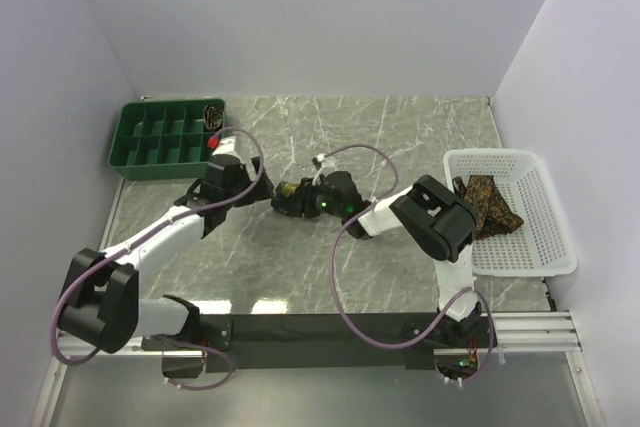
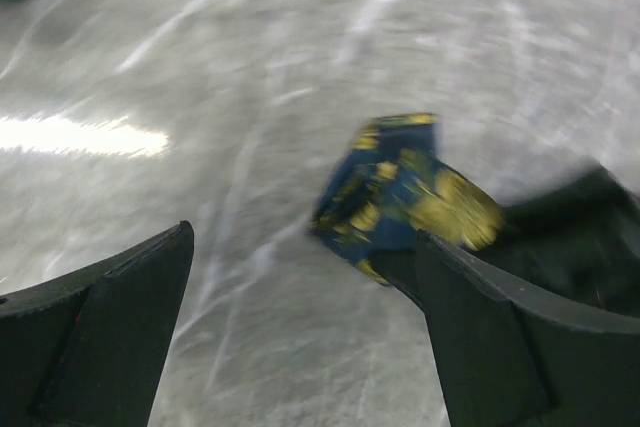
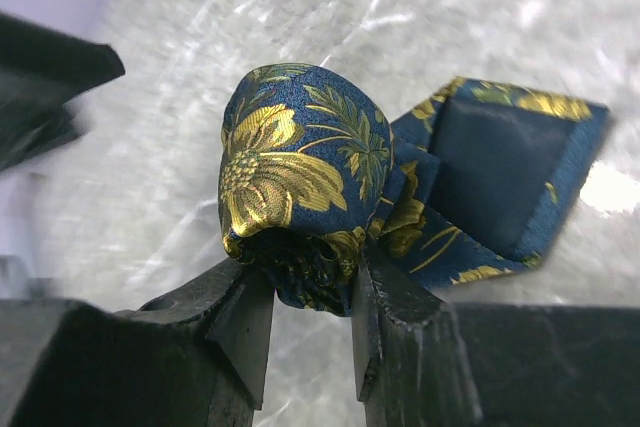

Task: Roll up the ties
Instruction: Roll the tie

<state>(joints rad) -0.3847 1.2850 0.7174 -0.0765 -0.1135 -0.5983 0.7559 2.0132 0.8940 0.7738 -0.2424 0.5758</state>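
A navy tie (image 3: 300, 187) with yellow flowers, wound into a tight roll, is held low over the middle of the table, its loose end sticking out to one side. The right gripper (image 3: 310, 292) clamps the roll's lower edge between its fingers. The left gripper (image 2: 305, 247) hovers just beside it, fingers spread wide, holding nothing. Brown ties (image 1: 485, 202) lie in the white basket (image 1: 545, 247). The fabric looks light, soft and slick, likely to unwind; gripping across the roll's body seems safest
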